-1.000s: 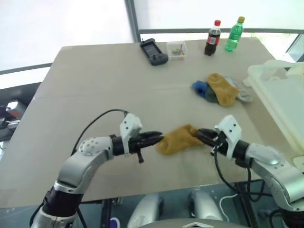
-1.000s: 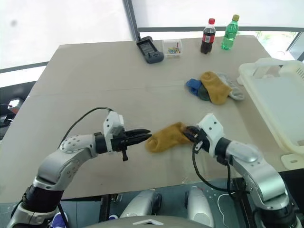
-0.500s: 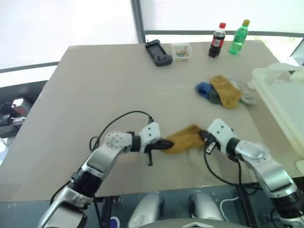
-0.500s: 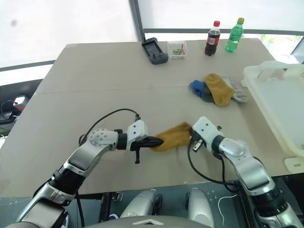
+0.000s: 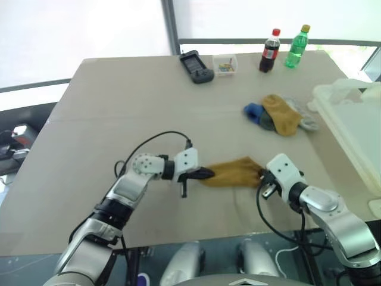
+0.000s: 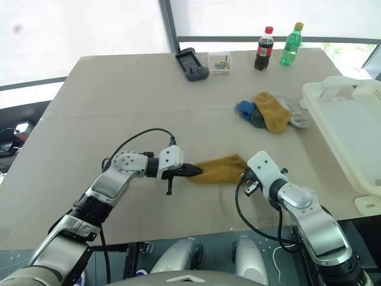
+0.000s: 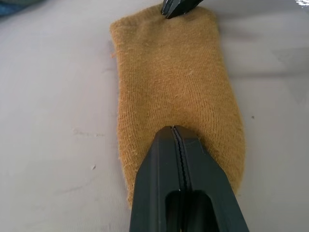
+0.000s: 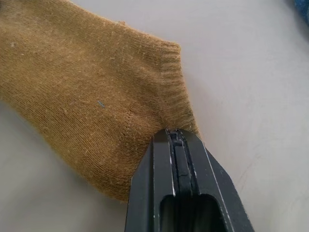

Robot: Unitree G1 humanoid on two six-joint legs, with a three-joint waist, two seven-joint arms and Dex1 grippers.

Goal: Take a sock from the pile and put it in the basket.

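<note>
A: We have the mustard-yellow sock [image 6: 219,170] stretched flat on the table [image 6: 119,89] between our two claws, well apart from the pile [image 6: 271,111] and from the basket [image 6: 351,131] at our right.

B: Our left gripper [image 6: 191,170] is clamped narrow on one end, our right gripper [image 6: 244,174] pinched on the cuff corner at the other.

A: That right pinch worries us. It catches only a thin edge of knit.

B: If we lift with both, pulling apart could tug the cuff free. If the left lets go late, we would drag the sock instead of carrying it.

A: And a dangling toe could catch on the basket's thick rim, leaving the sock hanging outside.
</note>
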